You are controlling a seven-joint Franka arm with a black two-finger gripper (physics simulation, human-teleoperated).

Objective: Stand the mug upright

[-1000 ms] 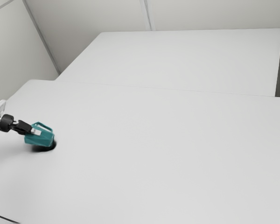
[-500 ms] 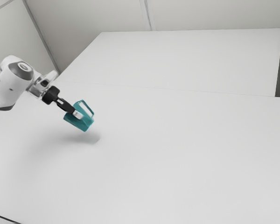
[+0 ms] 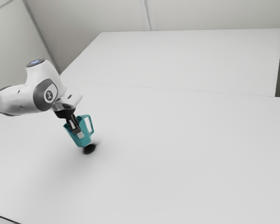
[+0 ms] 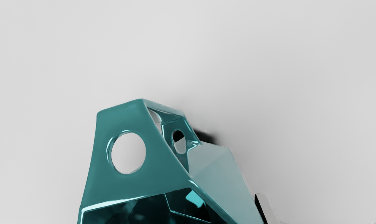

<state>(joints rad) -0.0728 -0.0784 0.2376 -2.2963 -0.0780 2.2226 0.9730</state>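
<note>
While the arm (image 3: 45, 93) reached in from the exterior view's left, its black gripper (image 3: 78, 132) was closed on the teal mug (image 3: 84, 138), with one light fingertip lying against the side of the mug. The other fingertip was hidden from me. The mug was at the left part of the white table (image 3: 177, 149), and it was not quite upright: its open mouth leaned to the exterior view's left, and its base pointed down and somewhat to the right. The handle (image 3: 92, 125) was on the exterior view's right side of the mug. A dark shadow (image 3: 89, 149) lay on the table just by the base, but I cannot say if the base touched the table. In the wrist view, one finger (image 4: 268, 208) stood beside the mug's outer wall.
</note>
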